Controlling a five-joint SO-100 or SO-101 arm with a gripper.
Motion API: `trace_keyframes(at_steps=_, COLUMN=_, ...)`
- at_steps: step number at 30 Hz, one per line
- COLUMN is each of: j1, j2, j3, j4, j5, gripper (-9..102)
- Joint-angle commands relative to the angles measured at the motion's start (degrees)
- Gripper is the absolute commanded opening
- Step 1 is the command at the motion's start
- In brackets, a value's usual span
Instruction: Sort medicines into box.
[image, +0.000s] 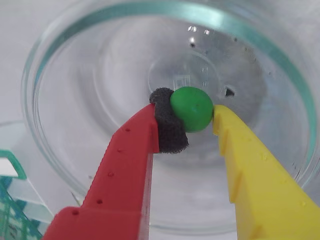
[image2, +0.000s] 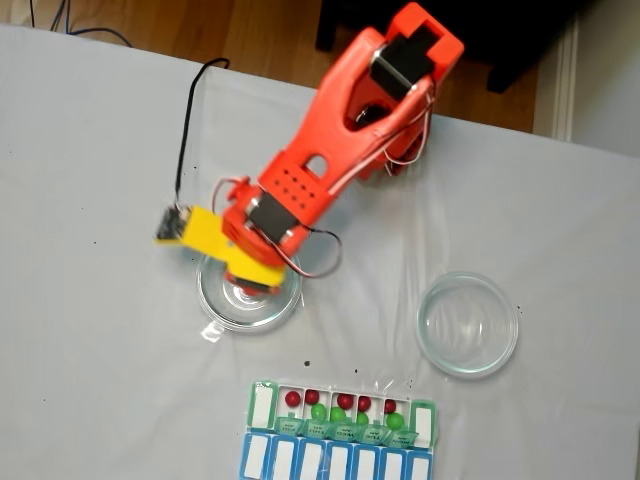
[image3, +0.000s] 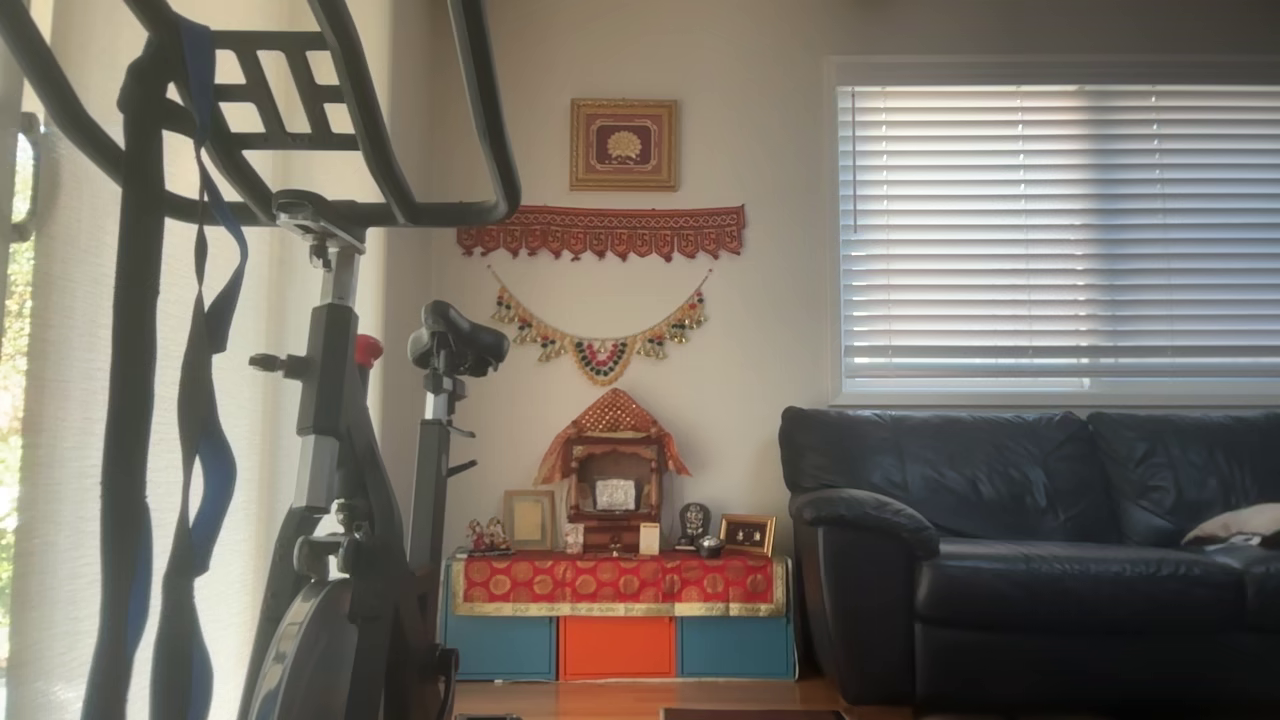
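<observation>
Wrist view: the claw (image: 192, 112) pinches a green pill (image: 192, 108) (foam-padded red finger) above a glass dish (image: 280, 75).

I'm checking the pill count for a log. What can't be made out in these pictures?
- Fixed view: the arm covers the tool and part of the left dish.
- Fixed view: pills in the box overlap the lids, too small to count.
- Wrist view: box cut off by the edge.

1. The wrist view rides just behind the tool (image: 192, 117), looking closely down into a glass dish (image: 280, 70).
2. The fixed view looks straight down on the desk (image2: 90, 360), sharing that dish (image2: 215, 310).
3. The other view faces a living-room wall from low down, near an exercise bike (image3: 340, 450).
</observation>
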Motion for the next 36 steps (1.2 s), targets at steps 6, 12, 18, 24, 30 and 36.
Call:
trace_keyframes(at_steps=6, j1=-4.39, j2=2.11, j3=-23.91, j4=7.65, j5=5.89, gripper=1)
trace_keyframes(at_steps=12, j1=-7.56, j2=0.88, j3=-36.91, j4=17.49, j5=5.98, gripper=1)
trace_keyframes(at_steps=18, j1=-16.08, j2=-4.83, j3=-39.11, j4=17.05, j5=8.53, gripper=1)
trace_keyframes(at_steps=24, j1=-20.21, j2=-16.44, j3=-48.16, j4=15.56, j5=12.83, gripper=1)
trace_keyframes(at_steps=30, j1=-19.78, j2=-25.58, j3=-56.43, j4=16.44, j5=14.68, gripper=1)
trace_keyframes(at_steps=36, j1=-17.67, j2=-31.11, j3=-65.39, j4=18.19, j5=16.44, gripper=1)
